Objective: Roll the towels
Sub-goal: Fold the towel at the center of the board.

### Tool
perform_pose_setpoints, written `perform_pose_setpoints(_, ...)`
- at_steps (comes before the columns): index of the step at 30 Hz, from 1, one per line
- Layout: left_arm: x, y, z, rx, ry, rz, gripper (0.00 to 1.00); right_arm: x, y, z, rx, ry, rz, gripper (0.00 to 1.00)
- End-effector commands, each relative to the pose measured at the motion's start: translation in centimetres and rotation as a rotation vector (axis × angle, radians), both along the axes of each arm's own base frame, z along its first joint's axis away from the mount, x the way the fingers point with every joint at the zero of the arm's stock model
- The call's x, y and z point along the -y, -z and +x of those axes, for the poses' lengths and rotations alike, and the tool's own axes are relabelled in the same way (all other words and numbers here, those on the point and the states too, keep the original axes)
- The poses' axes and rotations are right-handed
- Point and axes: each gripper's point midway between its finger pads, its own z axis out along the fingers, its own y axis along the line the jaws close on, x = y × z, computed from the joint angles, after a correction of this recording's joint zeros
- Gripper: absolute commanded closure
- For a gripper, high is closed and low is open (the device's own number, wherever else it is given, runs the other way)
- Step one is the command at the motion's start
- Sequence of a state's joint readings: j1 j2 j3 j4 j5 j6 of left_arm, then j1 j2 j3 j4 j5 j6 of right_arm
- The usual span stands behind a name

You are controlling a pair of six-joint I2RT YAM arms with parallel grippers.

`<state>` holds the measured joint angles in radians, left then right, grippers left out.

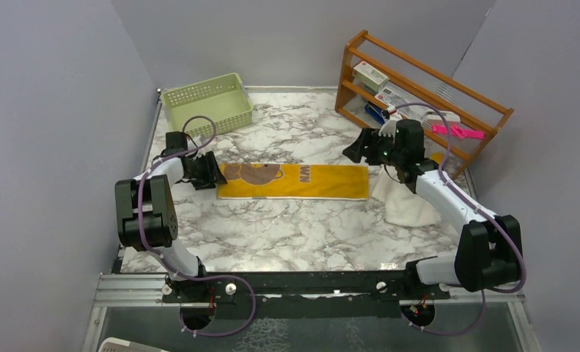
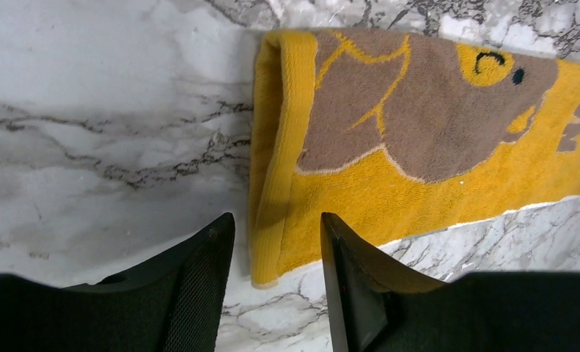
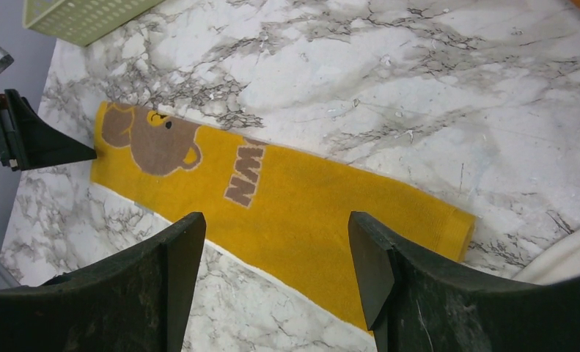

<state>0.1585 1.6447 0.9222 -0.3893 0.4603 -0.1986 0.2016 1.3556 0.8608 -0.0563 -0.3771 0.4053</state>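
Note:
The mustard-yellow towel (image 1: 294, 181) lies flat as a long strip across the middle of the marble table, with its brown bear picture (image 2: 419, 110) at the left end. My left gripper (image 1: 212, 176) is low at that left end, open, with the towel's folded hem (image 2: 279, 176) just ahead of the gap between its fingers (image 2: 276, 220). My right gripper (image 1: 356, 150) hovers open above the strip's right end (image 3: 276, 220) and holds nothing. The cream-white towel (image 1: 408, 205) lies bunched at the right, partly under the right arm, and shows as a corner (image 3: 565, 257) in the right wrist view.
A pale green basket (image 1: 207, 103) stands at the back left. A wooden rack (image 1: 419, 88) holding boxes and pink items stands at the back right, close behind the right arm. Grey walls close in the table on three sides.

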Motion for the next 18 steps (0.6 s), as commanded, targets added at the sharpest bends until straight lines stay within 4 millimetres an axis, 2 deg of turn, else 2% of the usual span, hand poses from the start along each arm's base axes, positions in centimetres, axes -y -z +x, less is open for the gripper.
perform_pose_setpoints(1,1.6,0.1,1.4,0.02,0.056,-0.09,0.52,0.0,-0.3,-1.1,0.02,-0.029,0.001,0.27)
perform_pose_setpoints(8,3.0,1.7,0.6,-0.04,0.081,-0.05,0.58,0.2,-0.6,-1.2,0.023,-0.017,-0.003,0.27)
perform_pose_setpoints(9,3.0,1.9,0.4,-0.048,0.079,-0.04,0.65,0.3,-0.8,-1.2,0.027,-0.014,-0.002,0.27)
perform_pose_setpoints(10,2.8,2.0,0.3,-0.054,0.071,-0.025,0.76,0.3,-0.8,-1.2,0.028,-0.014,-0.002,0.27)
perform_pose_setpoints(12,2.1,1.9,0.3,-0.053,0.05,0.014,1.0,0.3,-1.0,-1.3,0.031,-0.011,-0.002,0.27)
perform_pose_setpoints(14,0.7,1.9,0.4,-0.053,0.005,0.089,1.0,0.4,-1.1,-1.4,0.032,-0.011,-0.004,0.28)
perform_pose_setpoints(18,-3.4,-0.7,0.8,0.006,-0.115,0.275,1.0,0.4,-1.6,-1.8,0.043,-0.023,-0.011,0.27)
